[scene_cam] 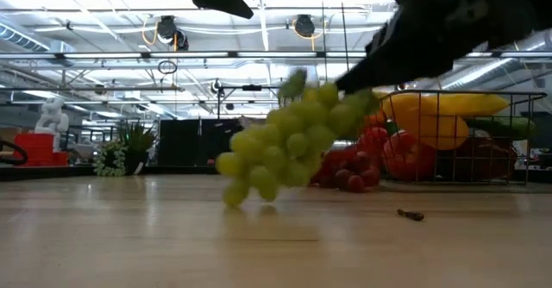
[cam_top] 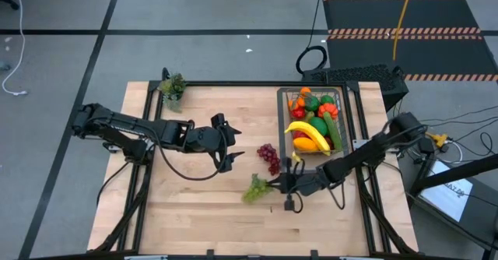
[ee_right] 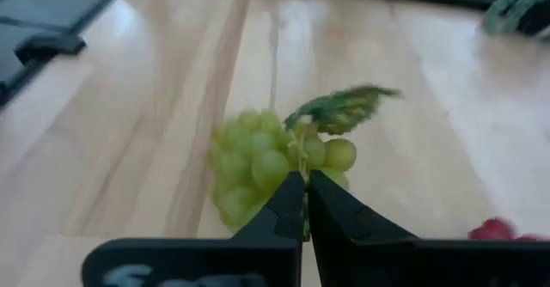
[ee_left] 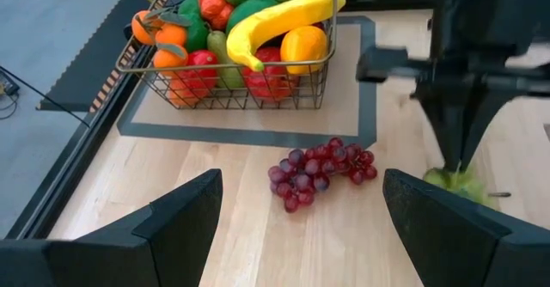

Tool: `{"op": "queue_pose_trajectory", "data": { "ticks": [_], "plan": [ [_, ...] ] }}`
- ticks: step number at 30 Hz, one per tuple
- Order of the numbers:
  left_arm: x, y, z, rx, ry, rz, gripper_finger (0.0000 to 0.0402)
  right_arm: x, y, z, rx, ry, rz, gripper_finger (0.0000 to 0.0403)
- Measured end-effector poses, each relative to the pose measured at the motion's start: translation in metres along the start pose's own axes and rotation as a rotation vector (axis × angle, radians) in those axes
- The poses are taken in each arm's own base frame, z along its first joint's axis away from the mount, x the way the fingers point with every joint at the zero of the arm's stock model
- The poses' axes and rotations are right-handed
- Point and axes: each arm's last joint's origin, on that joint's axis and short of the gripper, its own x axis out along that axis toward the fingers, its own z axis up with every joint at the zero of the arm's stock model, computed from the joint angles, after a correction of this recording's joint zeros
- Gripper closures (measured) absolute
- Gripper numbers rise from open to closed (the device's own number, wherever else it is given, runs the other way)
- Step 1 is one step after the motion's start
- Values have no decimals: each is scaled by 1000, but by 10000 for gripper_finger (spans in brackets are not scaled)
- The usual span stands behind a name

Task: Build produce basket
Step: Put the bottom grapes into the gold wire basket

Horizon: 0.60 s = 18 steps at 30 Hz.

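The wire-mesh basket (cam_top: 282,116) stands on a flat tray near the table's far right, filled with a banana (cam_top: 306,130), a cucumber, oranges and red fruit. A purple grape bunch (cam_top: 269,158) lies on the table beside it, also visible in the left wrist view (ee_left: 320,168). My right gripper (cam_top: 280,184) is shut on a green grape bunch (cam_top: 256,188) near the table's middle. My left gripper (cam_top: 228,143) hovers open to the left of the purple grapes, holding nothing. My right gripper pinches the green grape bunch between its two fingertips (ee_right: 290,199) at its stem end (ee_right: 302,154), just below the leaf (ee_right: 339,106). In the low view the bunch (scene_cam: 276,146) hangs slanting down from the fingers. Whether its lowest grapes touch the table I cannot tell.
A small potted plant (cam_top: 173,87) stands at the table's far left corner. The dark tray's border (ee_left: 258,137) frames the basket (ee_left: 241,85). A tiny dark bit (scene_cam: 410,214) lies on the wood near the green grapes. Bare wood spreads across the near and left parts of the table.
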Motion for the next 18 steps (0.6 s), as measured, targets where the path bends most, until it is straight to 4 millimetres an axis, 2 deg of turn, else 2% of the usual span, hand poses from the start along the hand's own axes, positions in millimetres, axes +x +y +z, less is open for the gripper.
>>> {"op": "queue_pose_trajectory", "data": {
  "ticks": [18],
  "plan": [
    [-1, -2, 2, -14, -18, -7, 78, -75, -27, 63, -86, -250, -33, 402]
  ]
}}
